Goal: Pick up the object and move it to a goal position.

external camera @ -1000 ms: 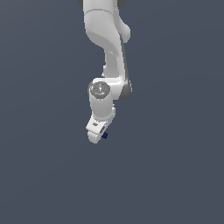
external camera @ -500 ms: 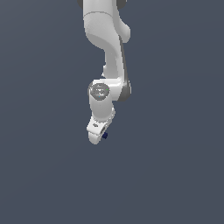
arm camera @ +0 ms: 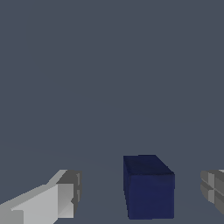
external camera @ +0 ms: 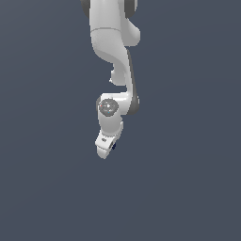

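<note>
You see the unmarked cube (arm camera: pixel 148 187), upright, between the spread fingers (arm camera: pixel 65 199) of the gripper (arm camera: pixel 142 197), untouched.

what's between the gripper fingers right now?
A dark navy cube sits between the fingers, gaps on both sides. Its underside and any contact below are hidden.

We are seeing the arm (external camera: pixel 115 56) coming down from the top of the exterior view, near its middle, with the gripper (external camera: pixel 106 149) hanging at its lower end. The cube (external camera: pixel 113 146) is sitting just at the gripper's tip, on the exterior view's right side of it. In the wrist view the cube (arm camera: pixel 148 186) is lying between the two fingers (arm camera: pixel 65 197), apart from both and nearer the other one (arm camera: pixel 213 188)
</note>
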Available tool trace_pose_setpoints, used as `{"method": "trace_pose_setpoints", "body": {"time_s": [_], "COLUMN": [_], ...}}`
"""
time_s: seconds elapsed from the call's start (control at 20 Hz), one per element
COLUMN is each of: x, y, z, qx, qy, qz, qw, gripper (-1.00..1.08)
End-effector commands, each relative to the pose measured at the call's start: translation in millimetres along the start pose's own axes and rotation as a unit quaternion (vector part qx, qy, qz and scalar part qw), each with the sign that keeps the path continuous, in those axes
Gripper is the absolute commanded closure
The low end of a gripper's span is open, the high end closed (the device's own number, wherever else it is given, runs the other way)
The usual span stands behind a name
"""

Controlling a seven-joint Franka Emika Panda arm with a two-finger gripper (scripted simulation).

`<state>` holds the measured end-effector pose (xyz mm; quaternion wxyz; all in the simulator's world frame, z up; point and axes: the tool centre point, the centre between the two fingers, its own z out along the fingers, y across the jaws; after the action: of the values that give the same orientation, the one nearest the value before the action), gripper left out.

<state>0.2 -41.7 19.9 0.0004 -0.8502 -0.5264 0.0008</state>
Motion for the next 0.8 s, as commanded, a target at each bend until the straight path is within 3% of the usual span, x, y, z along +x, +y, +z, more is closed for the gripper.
{"method": "trace_pose_setpoints", "body": {"time_s": [0.0,0.1,0.15,0.75], "x": [0.2,0.3,0.3,0.2], "y": [0.9,1.2,1.2,1.1], "z": [5.8,6.9,6.9,5.6], "qx": [-0.001,-0.001,-0.001,-0.001], "qy": [0.0,0.0,0.0,0.0], "qz": [0.0,0.0,0.0,0.0], "qw": [1.0,1.0,1.0,1.0], "gripper": [-0.92,-0.92,1.08,1.08]}}
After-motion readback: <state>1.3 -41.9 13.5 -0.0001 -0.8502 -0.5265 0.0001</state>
